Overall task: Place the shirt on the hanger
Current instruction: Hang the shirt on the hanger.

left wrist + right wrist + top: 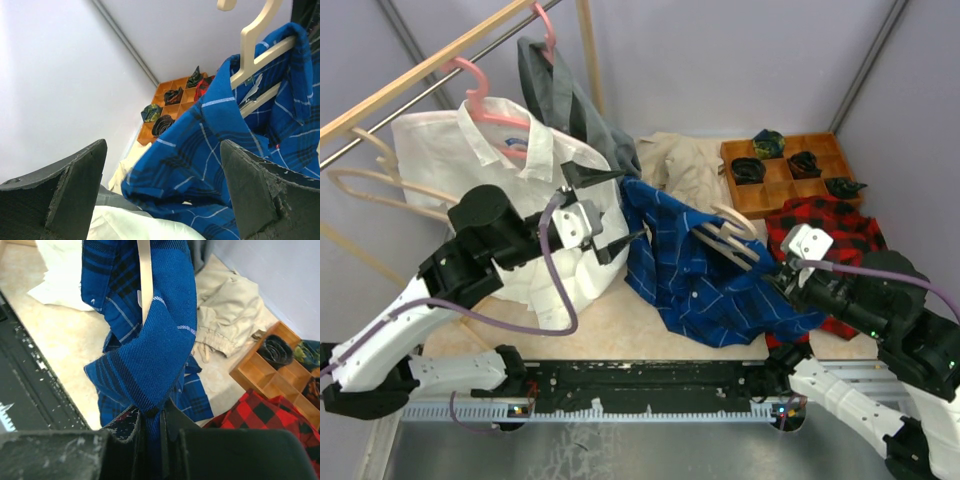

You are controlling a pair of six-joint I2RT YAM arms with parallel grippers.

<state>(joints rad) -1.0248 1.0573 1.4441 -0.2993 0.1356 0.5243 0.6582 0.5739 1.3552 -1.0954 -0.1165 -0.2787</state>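
Observation:
The royal-blue checked shirt (705, 275) hangs bunched over the middle of the table, partly draped on the pale beige hanger (732, 232). The hanger's hook and arms stick out of the collar in the left wrist view (254, 46). My right gripper (777, 270) is shut on a fold of the shirt (150, 350) and holds it up, with a hanger arm (145, 280) running under the cloth. My left gripper (628, 207) is open and empty just left of the shirt's edge. Blue cloth (200, 145) lies beyond its spread fingers (75, 190).
A white shirt (510, 170) on a pink hanger (485, 100) and a grey garment (560, 95) hang from the rail at the back left. Behind lie a beige garment (685, 160) and a wooden tray (790, 170). A red plaid shirt (825, 225) lies on the right.

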